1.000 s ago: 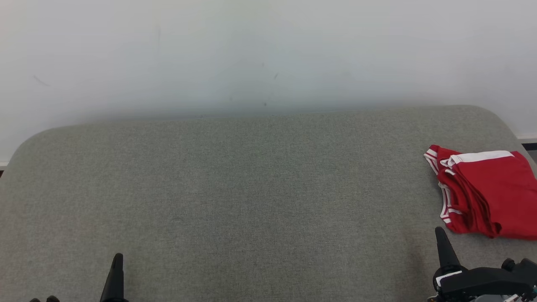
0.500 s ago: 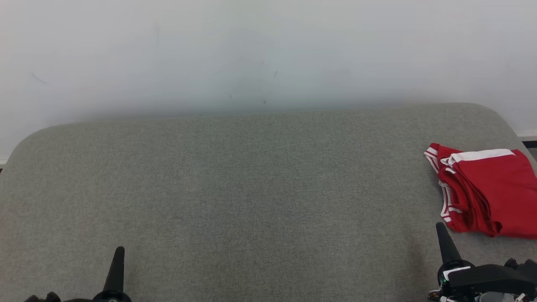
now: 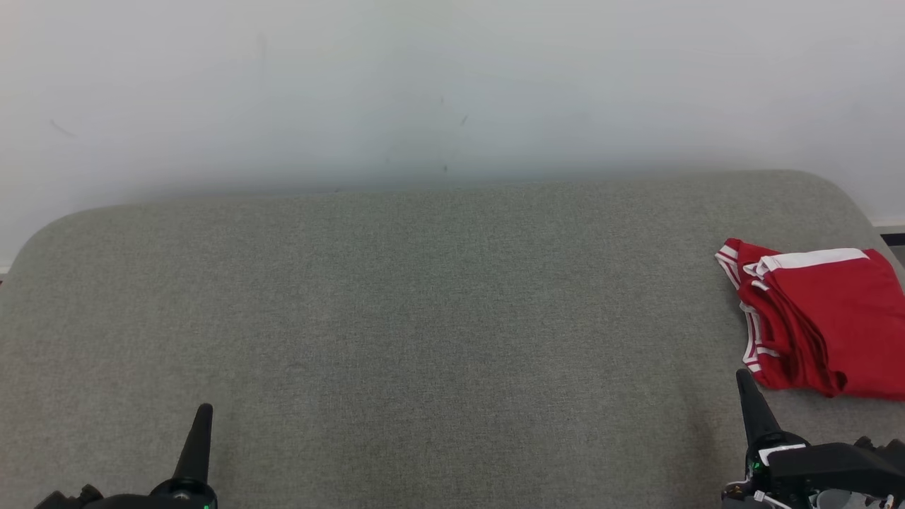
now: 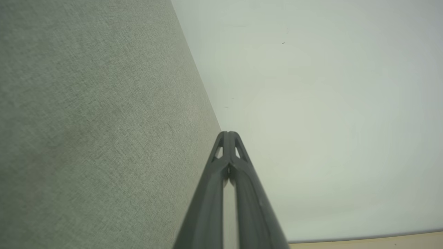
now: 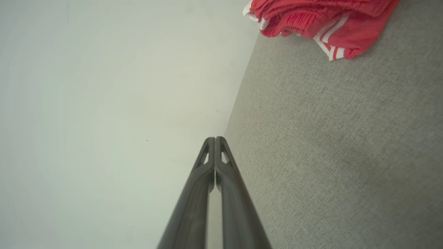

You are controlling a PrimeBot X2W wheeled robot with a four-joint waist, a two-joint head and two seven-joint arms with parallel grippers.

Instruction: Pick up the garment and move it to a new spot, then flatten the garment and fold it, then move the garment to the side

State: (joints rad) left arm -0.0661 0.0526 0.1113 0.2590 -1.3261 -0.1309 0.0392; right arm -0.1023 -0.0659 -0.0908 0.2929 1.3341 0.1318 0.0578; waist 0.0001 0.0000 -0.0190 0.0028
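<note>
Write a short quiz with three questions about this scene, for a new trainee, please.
1. True or false: the right gripper holds the red garment.
2. Where on the grey fabric surface does the garment lie? A) at the robot's far right B) in the middle C) at the robot's far left
3. Is the left gripper open or shut?

Key: 1 false, it is shut on nothing, apart from the garment; 2 A; 3 shut.
</note>
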